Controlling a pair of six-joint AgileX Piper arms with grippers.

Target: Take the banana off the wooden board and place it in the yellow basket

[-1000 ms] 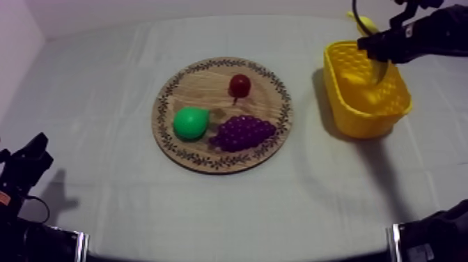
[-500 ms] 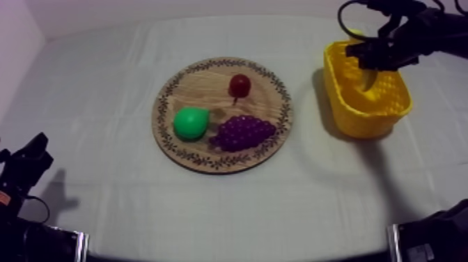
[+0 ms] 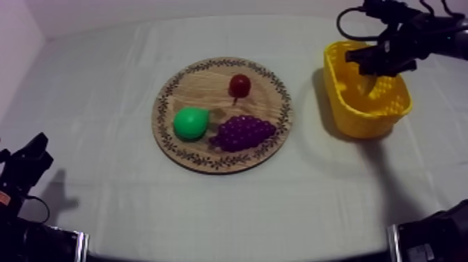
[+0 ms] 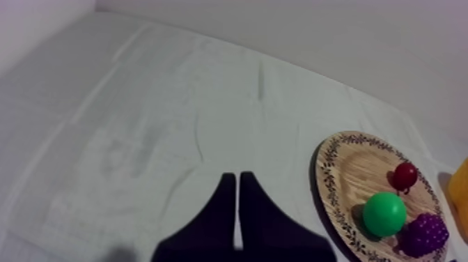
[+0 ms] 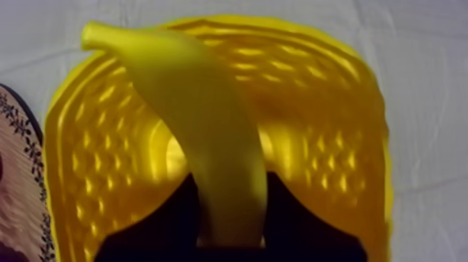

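Grey-white cloth covered the tabletop (image 3: 97, 76) in the top view. The round wooden board (image 3: 202, 87) sat mid-table carrying a pear (image 3: 190, 122), a bunch of grapes (image 3: 244, 132) and a small red fruit (image 3: 240, 85). Well to its right stood the yellow basket (image 3: 333, 76), with the right gripper (image 3: 378, 68) poised over its opening. The left gripper (image 3: 28, 162) rested low at the near left edge, well apart from the board.

From the left wrist view, that gripper's fingers lay together as a narrow wedge, closed on nothing, above bare cloth.

From the right wrist view, the banana (image 5: 209, 132) was clamped by one end between the right gripper's two black fingers. Its body stretched out above the basket's interior, with the stem tip out past the rim; whether it touched the floor I could not tell. The step in hand looked like the release. To do it well, the banana should go down within the walls with its length along the basket's longer side, so the stem tip clears the far rim. Then the fingers should part fully and the arm lift straight up, lest the light basket be dragged.
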